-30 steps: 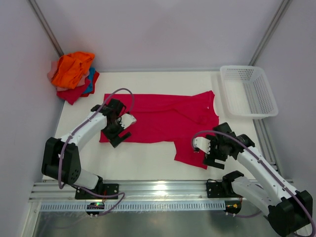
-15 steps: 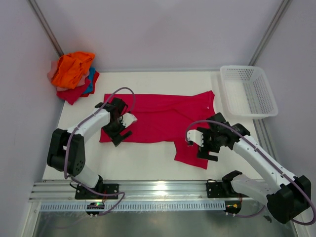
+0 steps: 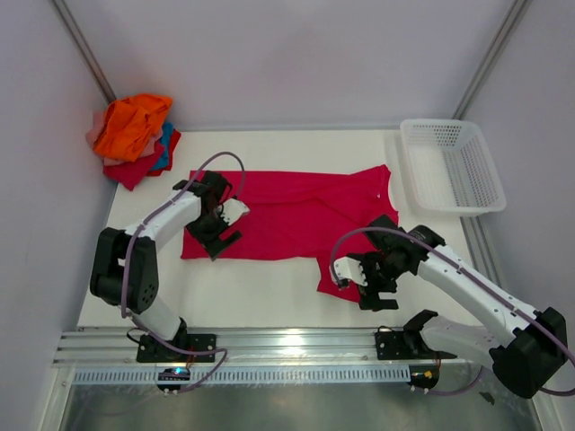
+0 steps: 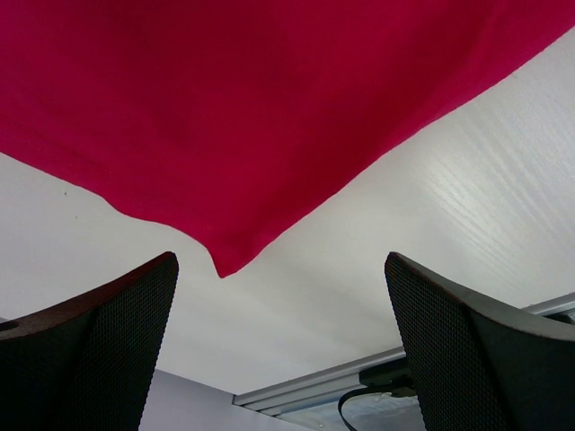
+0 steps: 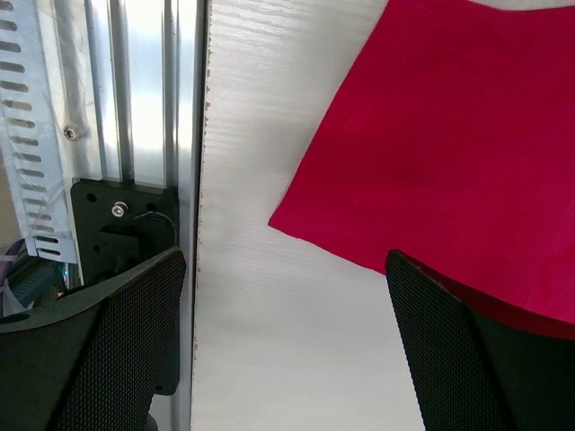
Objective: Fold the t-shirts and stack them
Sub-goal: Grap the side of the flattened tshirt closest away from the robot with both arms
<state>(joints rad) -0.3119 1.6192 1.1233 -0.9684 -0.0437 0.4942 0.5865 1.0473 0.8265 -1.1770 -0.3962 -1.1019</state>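
Observation:
A crimson t-shirt lies spread flat across the middle of the white table. My left gripper is open and empty, low over the shirt's near left part. In the left wrist view a corner of the shirt lies ahead between the fingers. My right gripper is open and empty over the shirt's near right flap. In the right wrist view a shirt corner lies ahead over bare table, and the right finger overlaps the cloth.
A pile of other t-shirts, orange on top with red, blue and pink under it, sits at the back left corner. A white mesh basket stands at the back right. The metal rail runs along the near edge.
My right gripper has moved left and nearer, out over the shirt's near right flap. My left gripper has barely moved. The shirt has not moved.

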